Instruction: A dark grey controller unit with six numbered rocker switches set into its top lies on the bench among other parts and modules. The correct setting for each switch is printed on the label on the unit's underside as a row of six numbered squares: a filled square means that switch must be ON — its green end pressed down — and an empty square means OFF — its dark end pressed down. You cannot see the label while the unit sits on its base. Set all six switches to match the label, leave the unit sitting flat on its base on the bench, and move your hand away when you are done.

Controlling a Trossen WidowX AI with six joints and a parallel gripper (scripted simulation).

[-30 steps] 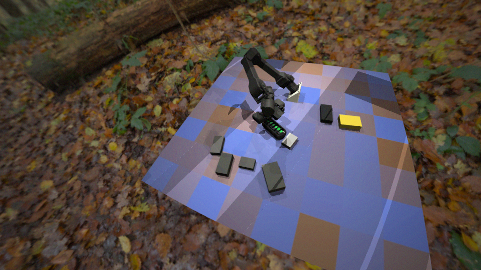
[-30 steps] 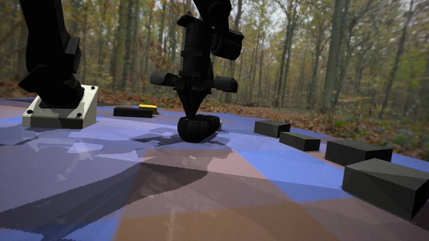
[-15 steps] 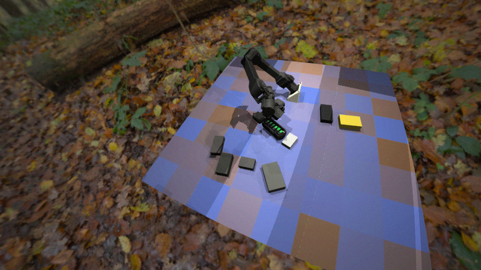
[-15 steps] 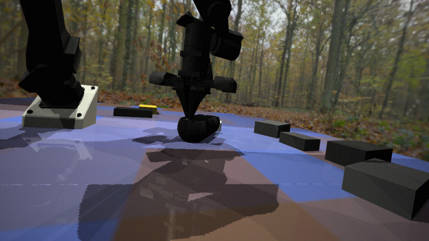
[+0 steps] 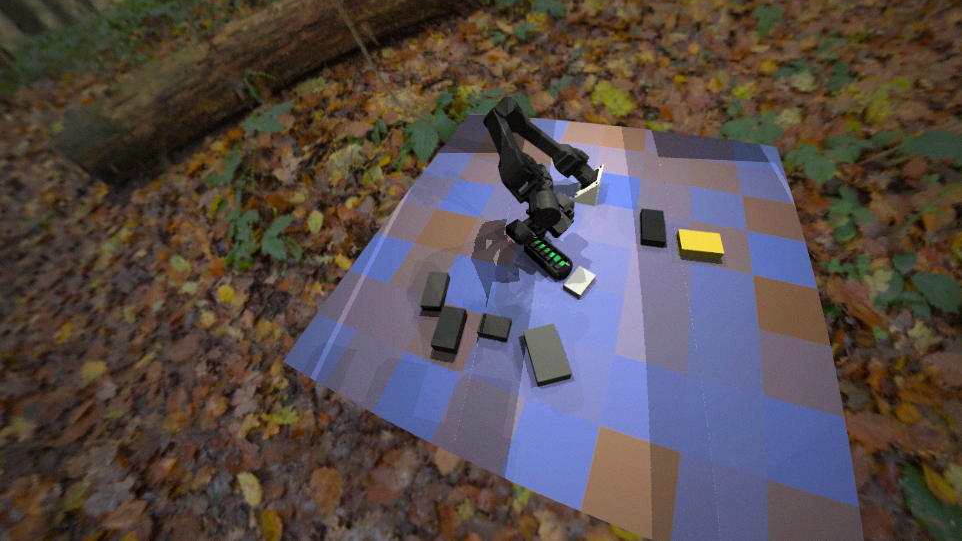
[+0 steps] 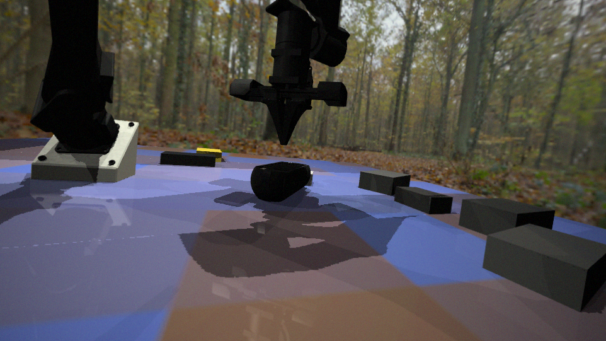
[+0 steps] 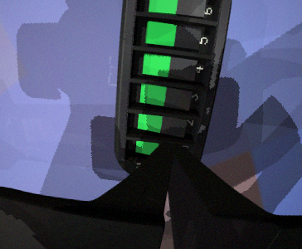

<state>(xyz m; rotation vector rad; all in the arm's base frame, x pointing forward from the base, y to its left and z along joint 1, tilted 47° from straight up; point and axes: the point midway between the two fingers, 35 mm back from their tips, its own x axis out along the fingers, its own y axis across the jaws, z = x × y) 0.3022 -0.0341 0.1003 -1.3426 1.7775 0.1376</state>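
The gripper [image 6: 284, 140] is clenched tight with nothing in it. Its 2 fingers press together into 1 sharp point. That point hangs in the air above the unit [image 6: 280, 179] and does not touch it.

The unit sits flat on the bench [image 5: 709, 393], near the middle, close to the arm's base [image 6: 120, 158]. It is dark and long with round ends. From the wrist view you can see its 6 switches [image 7: 176, 64] in a row, each one half green and half dark. The word ON is printed at the far end, past switch 6. The fingers hide part of switch 1. I cannot tell which end of each switch is pushed down.

A small white block [image 5: 579, 281] lies just beside 1 end of the unit. A black block [image 5: 652, 227] and a yellow block [image 5: 700, 242] lie side by side, off past the white block. 4 grey blocks [image 5: 546, 354] lie in a bunch on the other side, well apart from the unit.
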